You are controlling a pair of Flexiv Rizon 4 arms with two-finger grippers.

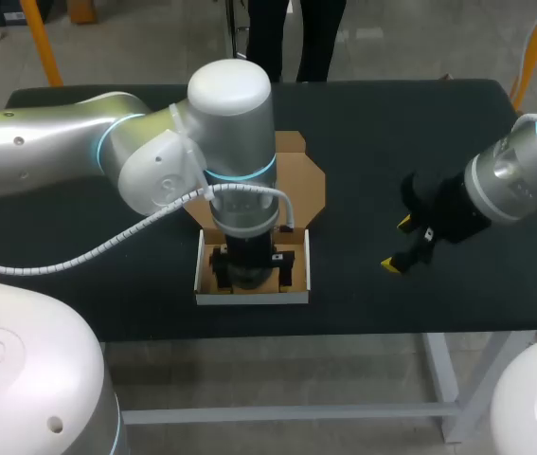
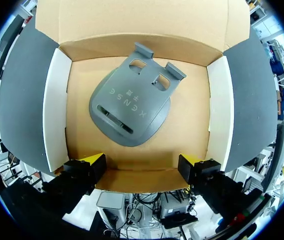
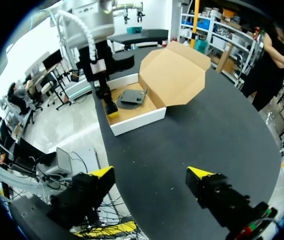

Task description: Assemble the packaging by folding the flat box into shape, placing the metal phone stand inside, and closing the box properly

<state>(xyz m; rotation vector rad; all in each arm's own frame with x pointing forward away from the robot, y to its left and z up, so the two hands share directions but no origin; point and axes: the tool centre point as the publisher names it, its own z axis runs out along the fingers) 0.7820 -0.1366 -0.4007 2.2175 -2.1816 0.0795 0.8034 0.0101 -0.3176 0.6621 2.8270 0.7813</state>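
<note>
Silver-white, the left arm (image 1: 107, 152) comes in over the black counter's (image 1: 372, 123) left edge, its wrist pointing straight down into the one box (image 1: 249, 296) by the middle of the near edge. The left fingers (image 2: 94, 161) stand spread, gripping nothing, low inside the box. One phone stand (image 2: 131, 107) lies flat on the box floor ahead of them: grey, with a rounded slotted base and two hooked tabs. The box is brown cardboard inside and white outside, its lid flap (image 1: 301, 180) open toward the far edge. Near the right edge, the right arm (image 1: 524, 171) angles down, the right fingers (image 1: 393, 265) apart and empty.
</note>
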